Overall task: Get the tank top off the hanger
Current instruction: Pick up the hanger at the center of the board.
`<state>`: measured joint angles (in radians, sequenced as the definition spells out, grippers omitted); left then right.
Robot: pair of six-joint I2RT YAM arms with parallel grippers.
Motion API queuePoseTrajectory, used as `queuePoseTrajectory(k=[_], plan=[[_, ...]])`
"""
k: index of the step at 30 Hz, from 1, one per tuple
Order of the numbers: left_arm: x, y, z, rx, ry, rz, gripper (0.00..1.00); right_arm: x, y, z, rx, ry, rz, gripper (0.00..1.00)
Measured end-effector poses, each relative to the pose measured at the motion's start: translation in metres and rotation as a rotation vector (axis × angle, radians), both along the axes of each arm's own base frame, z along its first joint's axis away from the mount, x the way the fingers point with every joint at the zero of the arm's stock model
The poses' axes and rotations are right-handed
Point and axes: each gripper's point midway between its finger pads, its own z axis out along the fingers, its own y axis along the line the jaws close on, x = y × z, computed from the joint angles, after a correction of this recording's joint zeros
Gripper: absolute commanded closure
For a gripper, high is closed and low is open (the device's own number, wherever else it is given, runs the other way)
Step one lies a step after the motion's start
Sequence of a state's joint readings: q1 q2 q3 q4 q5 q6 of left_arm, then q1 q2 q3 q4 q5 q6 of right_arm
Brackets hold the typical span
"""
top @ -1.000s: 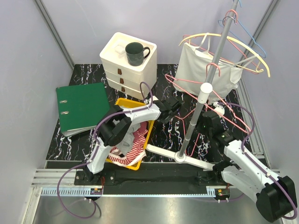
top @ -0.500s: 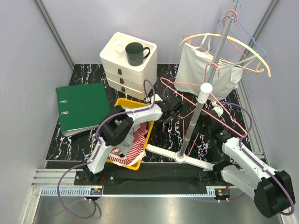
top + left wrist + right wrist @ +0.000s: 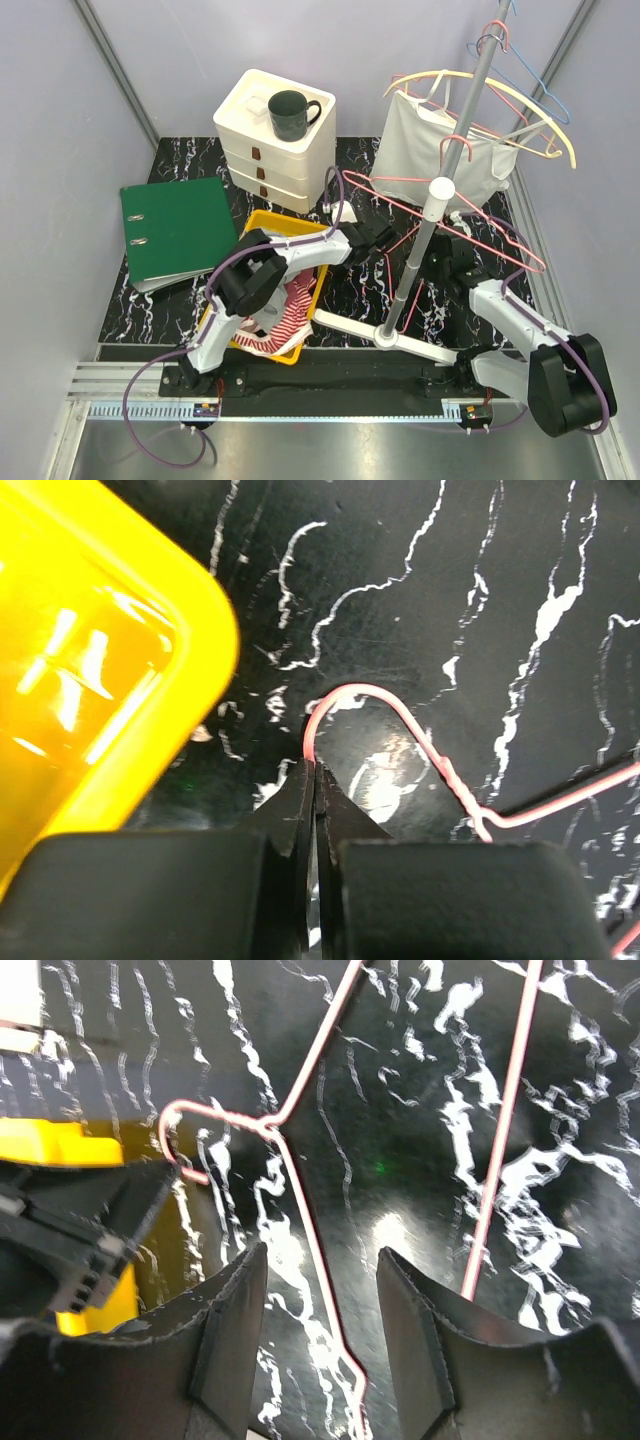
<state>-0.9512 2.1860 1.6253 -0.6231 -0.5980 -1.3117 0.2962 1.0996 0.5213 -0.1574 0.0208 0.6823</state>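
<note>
Marbled tabletop (image 3: 352, 288), lilac walls (image 3: 180, 60), pink hanger (image 3: 345, 688)

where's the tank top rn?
Top external view: the white tank top hangs at the back right, behind the rack pole and right of the white drawer unit with the mug on it.
</note>
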Motion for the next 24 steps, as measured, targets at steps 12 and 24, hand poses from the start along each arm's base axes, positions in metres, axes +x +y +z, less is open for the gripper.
queuePoseTrajectory(k=[12,24], plan=[[-0.011,0.013,0.0,0.037,0.004,-0.049,1.0,0.032,-0.007,-0.023,0.103,0.05,-0.095,0.4],[-0.004,0.009,-0.002,0.0,-0.012,-0.047,1.0,0.079,-0.088,-0.002,0.125,-0.034,-0.262,0.26]])
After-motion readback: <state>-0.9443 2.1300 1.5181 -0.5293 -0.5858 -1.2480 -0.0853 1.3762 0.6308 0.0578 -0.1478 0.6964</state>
